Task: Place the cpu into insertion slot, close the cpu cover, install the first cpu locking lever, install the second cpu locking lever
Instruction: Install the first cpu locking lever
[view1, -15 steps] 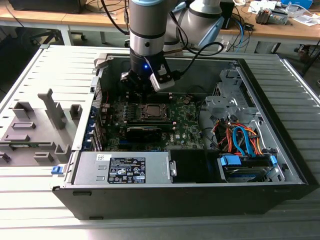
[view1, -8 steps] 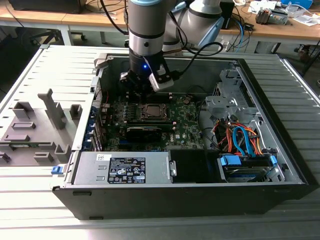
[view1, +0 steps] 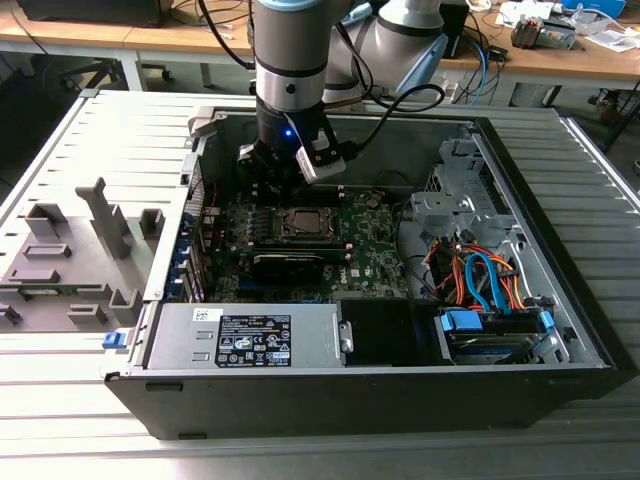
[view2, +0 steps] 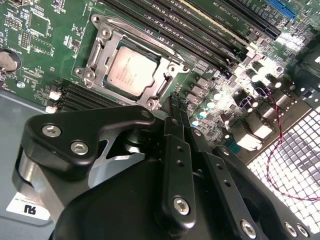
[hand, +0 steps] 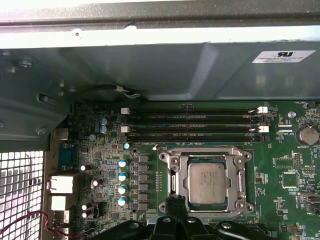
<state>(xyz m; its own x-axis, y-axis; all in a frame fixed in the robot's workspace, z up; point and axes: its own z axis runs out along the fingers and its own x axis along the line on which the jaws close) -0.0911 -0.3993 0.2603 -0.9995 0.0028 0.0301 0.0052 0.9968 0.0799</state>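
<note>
The chip (hand: 206, 183) sits in its socket (hand: 207, 212) under the closed metal frame (hand: 242, 183), and the gripper (hand: 174, 206) (fingers together, holding nothing) hovers just beside the frame's edge.

Ribbed grey table (view1: 60, 140) under open computer case (view1: 560, 300), grey fixture blocks (view1: 70, 255).

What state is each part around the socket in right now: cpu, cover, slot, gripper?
cpu: seated flat in the socket, metal face up.
cpu cover: down, framing the chip through its window.
insertion slot: occupied, rim showing around the cover.
gripper: empty, fingertips together beside the socket's edge.
memory slots: at least one module fitted.
computer case: lying on its side, panel off.
</note>
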